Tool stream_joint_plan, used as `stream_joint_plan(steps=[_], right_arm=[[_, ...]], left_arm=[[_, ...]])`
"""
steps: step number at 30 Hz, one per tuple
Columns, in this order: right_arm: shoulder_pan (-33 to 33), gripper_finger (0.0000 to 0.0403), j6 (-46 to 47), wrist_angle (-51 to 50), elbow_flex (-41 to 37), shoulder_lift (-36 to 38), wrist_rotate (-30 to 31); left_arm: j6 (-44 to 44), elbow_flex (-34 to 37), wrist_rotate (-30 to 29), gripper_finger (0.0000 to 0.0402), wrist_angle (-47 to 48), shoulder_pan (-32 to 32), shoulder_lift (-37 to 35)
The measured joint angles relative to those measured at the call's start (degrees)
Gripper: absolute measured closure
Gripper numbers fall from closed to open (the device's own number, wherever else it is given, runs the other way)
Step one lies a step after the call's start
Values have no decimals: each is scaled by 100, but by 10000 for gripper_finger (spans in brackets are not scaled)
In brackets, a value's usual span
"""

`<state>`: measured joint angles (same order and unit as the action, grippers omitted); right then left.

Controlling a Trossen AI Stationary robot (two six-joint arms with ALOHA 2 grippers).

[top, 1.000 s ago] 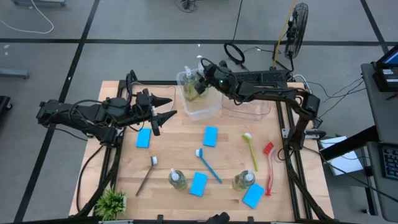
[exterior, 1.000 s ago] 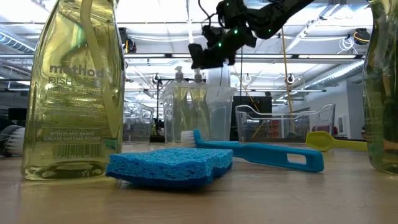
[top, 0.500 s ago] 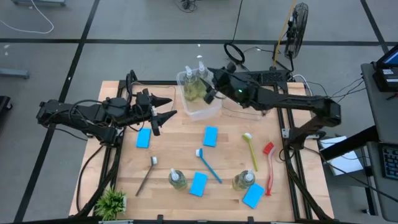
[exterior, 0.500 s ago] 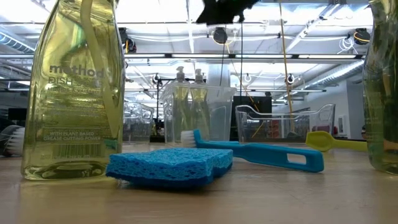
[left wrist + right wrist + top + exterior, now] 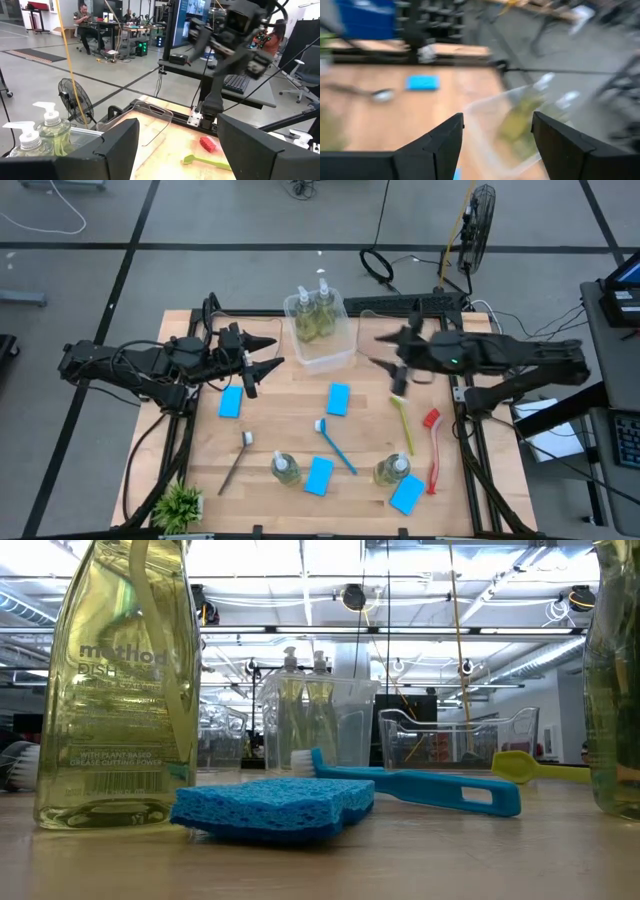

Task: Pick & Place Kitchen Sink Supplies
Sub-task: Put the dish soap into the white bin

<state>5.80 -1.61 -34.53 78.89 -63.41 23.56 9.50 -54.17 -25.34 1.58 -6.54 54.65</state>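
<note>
Now: right claw [image 5: 392,370] empty, spread, above the yellow brush [image 5: 403,423].
Two soap bottles [image 5: 313,317] stand upright in the clear bin [image 5: 338,356], presumably already sorted; two more bottles, sponges and brushes lie loose on the table [image 5: 285,415]. Left claw [image 5: 262,361] waits spread beside the bin.

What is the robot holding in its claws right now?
Nothing. The right gripper is open and empty above the table near the yellow brush. The left gripper is open and empty too.
</note>
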Motion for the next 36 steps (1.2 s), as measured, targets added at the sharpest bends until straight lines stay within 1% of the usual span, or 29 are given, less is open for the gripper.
stream_joint_plan(steps=[2,7,9,12,17,22,26,31,36], right_arm=[[188,180,317,-399,0,219,-504],[554,183,1195,-1140,0,600,-2021],[693,183,1571,-1371,0,686,-2440],[903,183,2018,-1795,0,780,-2794],[1269,183,2566,-2492,-20,889,-2825],[1645,184,2845,-2529,-359,1078,-2834],[1921,182,3033,-2469,-819,1247,-2834],[2210,182,3161,-1831,-1680,1474,-2836],[2354,183,3130,-608,-2606,1689,-2836]], left_arm=[[0,0,0,133,0,1,0],[-2,0,0,133,0,0,0],[-2,0,0,133,0,0,0],[-3,0,0,133,0,1,0],[-4,0,0,133,-2,0,0],[-7,0,0,133,-2,2,0],[-7,0,0,133,-3,0,0],[-7,0,0,133,-5,2,0],[-7,0,0,133,-7,2,0]])
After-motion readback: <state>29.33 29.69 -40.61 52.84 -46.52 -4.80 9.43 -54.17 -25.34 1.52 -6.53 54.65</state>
